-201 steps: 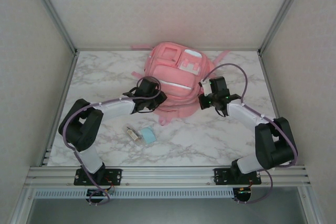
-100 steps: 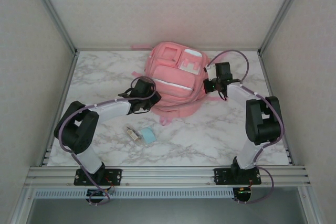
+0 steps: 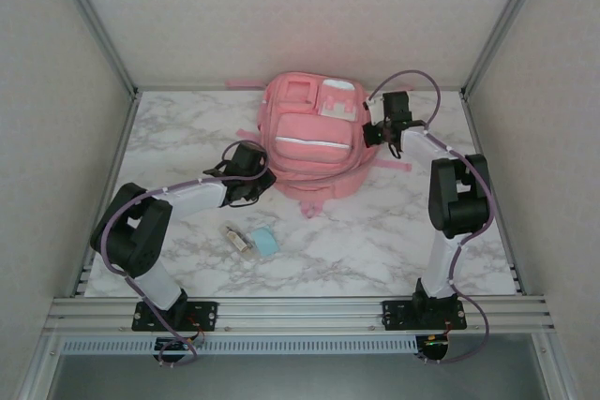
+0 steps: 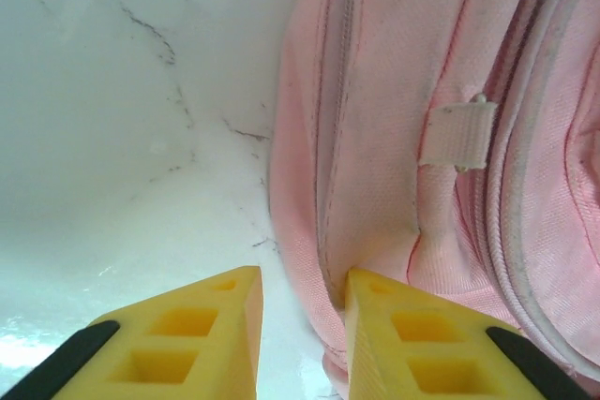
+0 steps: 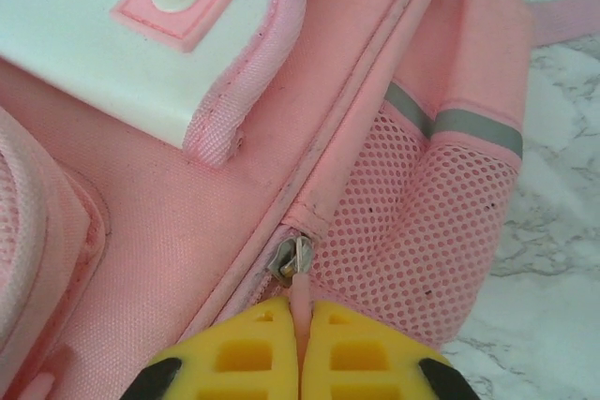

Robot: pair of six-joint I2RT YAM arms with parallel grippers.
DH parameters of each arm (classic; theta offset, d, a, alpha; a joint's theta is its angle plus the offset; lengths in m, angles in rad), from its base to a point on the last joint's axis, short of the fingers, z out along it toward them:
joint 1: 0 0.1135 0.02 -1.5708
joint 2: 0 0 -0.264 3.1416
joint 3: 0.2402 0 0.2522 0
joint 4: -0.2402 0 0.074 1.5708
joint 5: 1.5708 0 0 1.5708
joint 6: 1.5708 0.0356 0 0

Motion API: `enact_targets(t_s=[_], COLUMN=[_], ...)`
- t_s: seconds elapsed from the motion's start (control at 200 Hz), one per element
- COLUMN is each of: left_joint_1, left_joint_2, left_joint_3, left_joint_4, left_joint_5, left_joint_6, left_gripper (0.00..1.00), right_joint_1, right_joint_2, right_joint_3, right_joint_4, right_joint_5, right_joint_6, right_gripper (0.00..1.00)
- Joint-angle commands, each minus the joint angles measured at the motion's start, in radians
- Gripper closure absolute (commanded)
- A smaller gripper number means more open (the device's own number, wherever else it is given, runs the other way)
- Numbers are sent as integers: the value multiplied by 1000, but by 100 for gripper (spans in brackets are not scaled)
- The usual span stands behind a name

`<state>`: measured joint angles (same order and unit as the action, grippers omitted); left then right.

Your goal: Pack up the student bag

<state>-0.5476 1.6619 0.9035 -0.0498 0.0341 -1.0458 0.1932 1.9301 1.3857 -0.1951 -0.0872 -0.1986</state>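
Observation:
The pink student bag [image 3: 314, 138] lies at the back middle of the marble table, front pockets up. My right gripper [image 3: 368, 134] is at its right side, shut on the pink zipper pull [image 5: 300, 293] just below the metal slider [image 5: 291, 258], next to the mesh side pocket [image 5: 422, 231]. My left gripper [image 3: 263, 175] is at the bag's lower left edge. Its jaws stand partly apart. A fold of the bag's fabric [image 4: 323, 259] lies between them, against the right finger [image 4: 412, 334], and bare table shows beside the left finger [image 4: 187, 334].
A small blue item [image 3: 265, 243] and a little pale tube [image 3: 239, 237] lie on the table in front of the bag. Pink straps [image 3: 394, 161] trail from the bag's right side. Aluminium posts and walls close in the table on three sides.
My right gripper has travelled toward the back right along the bag's side with the zipper pull. The bag has shifted and turned slightly. My left gripper has drifted a little left at the bag's edge.

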Motion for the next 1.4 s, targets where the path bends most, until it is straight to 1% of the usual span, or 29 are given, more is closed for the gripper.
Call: enact_targets(t_s=[0.0, 0.04, 0.08, 0.185, 0.315, 0.375, 0.47, 0.551, 0.601, 0.711, 0.851, 1.071, 1.241, 1.391], left_joint_1=[21, 24, 26, 28, 27, 27, 27, 25, 19, 3, -21, -57, -64, -66], left_joint_2=[-35, -42, -50, -70, -106, -124, -142, -152, -155, -154, -154, -127, -63, -7], left_joint_3=[-22, -23, -21, -11, -1, 0, 7, 9, 11, 23, 33, 48, 54, 44], left_joint_4=[-82, -81, -82, -90, -97, -93, -90, -81, -77, -81, -85, -78, -78, -66], left_joint_5=[-62, -60, -59, -60, -65, -64, -49, -35, -34, -28, -32, -40, -39, -34], left_joint_6=[17, 16, 18, 29, 48, 60, 93, 119, 131, 152, 169, 206, 223, 219], left_gripper=[71, 71, 70, 68, 64, 61, 52, 44, 42, 41, 41, 40, 40, 41], right_joint_1=[-30, -31, -31, -32, -24, -13, 19, 54, 80, 127, 135, 140, 140, 147], right_joint_2=[-35, -54, -78, -139, -215, -232, -239, -229, -215, -175, -123, -97, -35, 15], right_joint_3=[46, 43, 37, 23, -29, -46, -69, -86, -90, -86, -81, -83, -31, -17], right_joint_4=[18, 5, -8, -65, -95, -113, -138, -129, -117, -90, -68, -51, -51, -23], right_joint_5=[47, 37, 30, -29, -142, -181, -222, -232, -232, -186, -109, 27, 14, -80], right_joint_6=[12, 25, 40, 102, 226, 277, 351, 427, 468, 545, 638, 672, 665, 674], right_gripper=[81, 70, 65, 60, 56, 55, 54, 54, 54, 57, 58, 54, 53, 54])
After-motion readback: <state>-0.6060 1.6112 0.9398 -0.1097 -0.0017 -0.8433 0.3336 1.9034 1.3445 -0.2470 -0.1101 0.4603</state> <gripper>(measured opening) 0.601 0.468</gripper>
